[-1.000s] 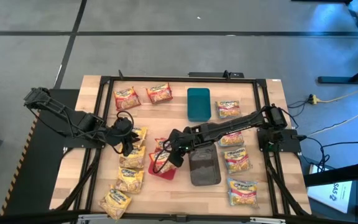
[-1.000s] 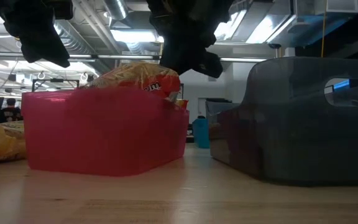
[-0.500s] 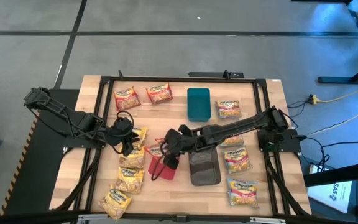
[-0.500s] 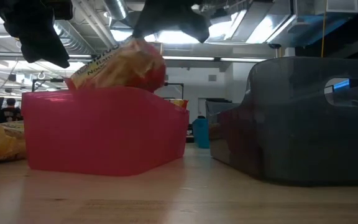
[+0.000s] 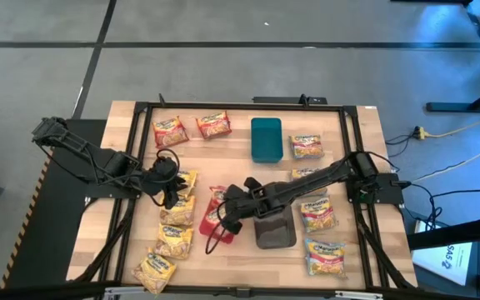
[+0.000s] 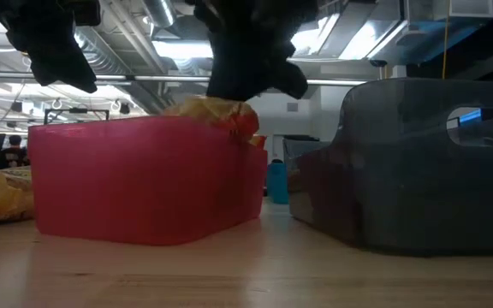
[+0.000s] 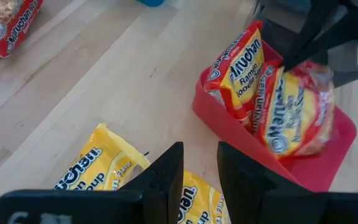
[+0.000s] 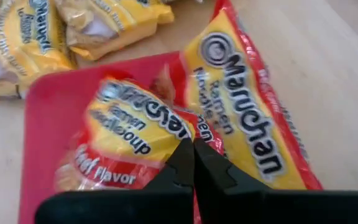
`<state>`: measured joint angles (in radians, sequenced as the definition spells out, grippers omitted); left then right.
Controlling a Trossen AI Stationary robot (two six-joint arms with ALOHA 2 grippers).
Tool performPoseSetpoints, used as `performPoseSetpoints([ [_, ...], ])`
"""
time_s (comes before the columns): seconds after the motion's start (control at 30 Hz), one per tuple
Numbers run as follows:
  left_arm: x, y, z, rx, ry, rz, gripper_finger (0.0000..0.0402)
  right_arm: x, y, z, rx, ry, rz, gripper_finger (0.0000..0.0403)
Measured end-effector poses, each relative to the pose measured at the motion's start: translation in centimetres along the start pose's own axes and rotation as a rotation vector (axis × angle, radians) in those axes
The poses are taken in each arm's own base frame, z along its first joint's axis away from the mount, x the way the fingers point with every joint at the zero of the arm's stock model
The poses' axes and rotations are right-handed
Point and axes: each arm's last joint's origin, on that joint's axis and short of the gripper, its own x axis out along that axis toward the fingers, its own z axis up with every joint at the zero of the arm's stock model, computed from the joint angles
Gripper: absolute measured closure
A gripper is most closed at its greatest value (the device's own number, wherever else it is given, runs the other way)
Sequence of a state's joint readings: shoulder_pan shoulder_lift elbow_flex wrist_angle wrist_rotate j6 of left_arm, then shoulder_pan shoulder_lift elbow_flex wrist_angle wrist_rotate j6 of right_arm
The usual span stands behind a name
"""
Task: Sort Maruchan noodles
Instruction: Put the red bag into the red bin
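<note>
A red bin (image 5: 211,227) stands mid-table with two red Maruchan noodle packets in it. One packet (image 7: 238,65) leans upright against the bin's wall. The other (image 8: 135,140) sits beside it, under my right gripper (image 8: 193,152), which is shut on it and reaches in from the table's right (image 5: 228,213). In the low view only this packet's top (image 6: 216,111) shows above the bin's rim. My left gripper (image 7: 199,168) hangs open and empty over the yellow packets (image 5: 178,208) left of the bin. My right gripper pinches the red packet by its top edge (image 8: 180,127) between its two shut fingers. They come slanting down from the table's right. The packet sits tilted inside the red bin; the bin's wall hides its lower part.
A grey bin (image 5: 273,227) stands right of the red bin and a teal bin (image 5: 266,137) farther back. Two red packets (image 5: 190,127) lie at the far left, more yellow ones (image 5: 155,271) at the near left, and blue-and-pink ones (image 5: 319,218) on the right.
My right gripper first lifted the red packet above the bin's rim. It then swung toward the table's near edge and came down, so the packet is back inside the bin with only its top showing. The gripper has stayed shut.
</note>
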<state>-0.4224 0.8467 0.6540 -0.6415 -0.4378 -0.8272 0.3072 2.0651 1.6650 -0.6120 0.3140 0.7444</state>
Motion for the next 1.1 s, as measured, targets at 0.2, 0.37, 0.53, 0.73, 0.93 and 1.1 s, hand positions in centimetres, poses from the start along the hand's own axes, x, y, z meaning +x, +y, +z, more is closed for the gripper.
performPoseSetpoints([
  [0.2,0.0,0.0,0.0,0.0,0.001,0.0,0.031,-1.5,0.0,0.8,-0.019,-0.042,0.026,0.0382],
  [0.37,0.0,0.0,0.0,0.001,0.002,0.0,0.031,-3.6,0.1,2.0,-0.042,-0.113,0.038,0.0346],
  [0.53,0.0,0.0,0.0,0.0,0.001,0.0,0.031,-3.7,0.0,2.1,-0.083,-0.107,0.043,0.0301],
  [0.73,0.0,0.0,0.0,0.0,0.002,-0.001,0.031,-2.8,-0.8,2.7,-0.092,-0.073,0.051,0.0246],
  [0.93,0.0,0.0,0.0,0.0,0.008,-0.006,0.031,-2.3,-2.2,3.5,-0.075,-0.021,0.065,0.019],
  [1.1,0.0,0.0,0.0,0.001,0.008,-0.006,0.031,-1.5,-2.5,3.5,-0.066,0.061,0.144,0.0148],
])
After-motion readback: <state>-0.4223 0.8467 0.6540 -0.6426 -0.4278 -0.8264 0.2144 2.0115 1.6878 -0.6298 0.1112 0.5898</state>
